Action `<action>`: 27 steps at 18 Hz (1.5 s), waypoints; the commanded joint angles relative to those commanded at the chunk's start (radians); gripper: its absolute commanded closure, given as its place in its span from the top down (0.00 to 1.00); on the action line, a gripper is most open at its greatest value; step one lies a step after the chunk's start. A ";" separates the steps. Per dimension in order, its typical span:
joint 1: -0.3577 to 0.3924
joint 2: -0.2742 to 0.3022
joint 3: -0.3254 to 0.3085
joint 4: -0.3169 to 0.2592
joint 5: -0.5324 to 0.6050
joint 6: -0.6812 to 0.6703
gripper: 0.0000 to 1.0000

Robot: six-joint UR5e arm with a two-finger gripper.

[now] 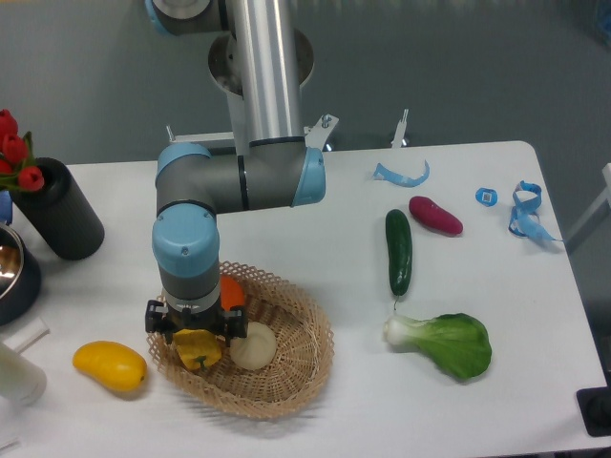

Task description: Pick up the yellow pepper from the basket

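The yellow pepper (197, 349) lies in the left part of the round wicker basket (296, 367), lumpy and lobed. My gripper (196, 334) points straight down right on top of it. Its black fingers (158, 322) are spread to either side of the pepper's top, so it looks open around the pepper. The fingertips are hidden behind the pepper and the basket rim. An orange fruit (232, 289) shows just behind the gripper, and a pale round onion (254, 345) lies against the pepper's right side.
A smooth yellow mango (110, 366) lies on the table left of the basket. A cucumber (398, 251), a purple vegetable (435, 215) and a bok choy (444, 343) lie to the right. A black vase with tulips (57, 219) stands at the left.
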 joint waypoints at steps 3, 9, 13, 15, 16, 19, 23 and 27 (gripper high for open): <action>0.000 0.000 0.002 0.000 -0.002 0.000 0.85; -0.003 -0.002 0.005 0.000 -0.002 0.003 0.62; -0.003 0.000 0.006 0.000 -0.003 0.011 0.55; -0.003 0.005 0.008 0.000 -0.003 0.012 0.52; -0.003 0.009 0.009 0.000 -0.005 0.015 0.51; 0.000 0.020 0.015 0.000 -0.006 0.018 0.48; 0.015 0.057 0.048 -0.012 -0.002 0.063 0.48; 0.026 0.064 0.048 -0.012 0.000 0.074 0.48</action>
